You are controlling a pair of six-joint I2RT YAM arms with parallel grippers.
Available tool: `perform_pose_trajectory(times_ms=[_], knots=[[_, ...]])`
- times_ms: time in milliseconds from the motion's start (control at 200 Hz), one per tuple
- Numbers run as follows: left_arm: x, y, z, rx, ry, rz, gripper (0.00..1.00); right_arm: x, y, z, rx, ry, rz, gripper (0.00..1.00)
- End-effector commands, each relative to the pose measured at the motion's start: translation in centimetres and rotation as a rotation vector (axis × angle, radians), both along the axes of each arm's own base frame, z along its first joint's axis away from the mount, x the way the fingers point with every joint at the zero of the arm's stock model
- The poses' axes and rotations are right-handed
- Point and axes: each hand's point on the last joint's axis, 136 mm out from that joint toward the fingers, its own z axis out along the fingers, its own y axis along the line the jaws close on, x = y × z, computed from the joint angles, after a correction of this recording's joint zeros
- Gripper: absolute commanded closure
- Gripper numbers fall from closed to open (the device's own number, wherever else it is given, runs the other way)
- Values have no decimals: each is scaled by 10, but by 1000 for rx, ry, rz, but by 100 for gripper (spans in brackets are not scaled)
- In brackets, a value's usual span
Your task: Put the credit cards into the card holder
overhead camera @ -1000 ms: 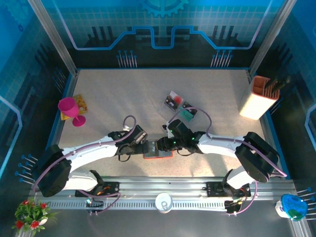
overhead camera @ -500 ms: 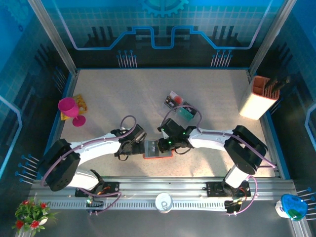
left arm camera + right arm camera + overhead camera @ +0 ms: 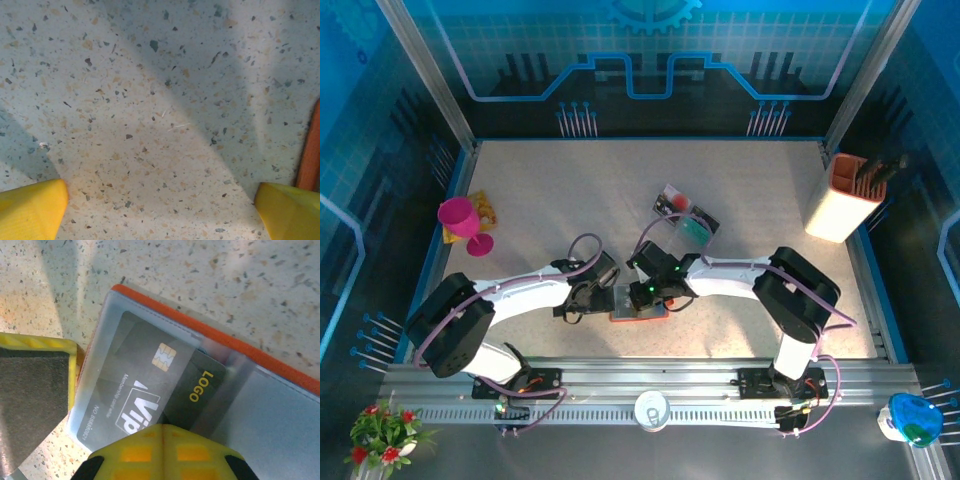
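The orange-red card holder (image 3: pixel 642 308) lies open near the table's front, between the two arms. In the right wrist view its clear sleeves (image 3: pixel 260 390) hold a black VIP card (image 3: pixel 135 385) with a gold chip. A second black card (image 3: pixel 202 390) marked LOGO sits partly under it. My right gripper (image 3: pixel 162 432) is shut, its tips together over the VIP card's near edge, most likely with something thin between them. My left gripper (image 3: pixel 160 215) is open over bare table, one finger (image 3: pixel 292 212) beside the holder's orange edge (image 3: pixel 310 150). A teal card (image 3: pixel 698 226) and a dark card (image 3: pixel 671 203) with a red mark lie further back.
A pink goblet (image 3: pixel 460 222) stands at the left edge beside a yellow item (image 3: pixel 484 208). A white and orange box (image 3: pixel 844 196) of dark utensils stands at the right rear. Both arms (image 3: pixel 520 292) meet low at the table's front centre.
My right gripper has closed from slightly open and slid left over the card holder. The left gripper has stayed open and barely moved.
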Motion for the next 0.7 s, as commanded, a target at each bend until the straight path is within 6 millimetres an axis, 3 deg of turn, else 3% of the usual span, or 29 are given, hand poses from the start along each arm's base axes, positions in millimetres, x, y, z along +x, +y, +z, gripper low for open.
perform_pose_trajectory(times_ms=[0,190,305,475,695], knots=[[2,-5,-7,-14,15,-16,1,-8,8,-5,-12,23,36,97],[1,-5,-7,-15,14,-17,1,-7,20,-5,7,40,43,97],[0,-4,-8,-15,16,-16,1,-4,22,5,14,19,50,98],[-1,-3,-8,-16,13,-18,1,6,4,24,-9,-47,20,98],[-1,-2,-9,-14,12,-21,1,8,-13,17,-53,-43,-3,100]])
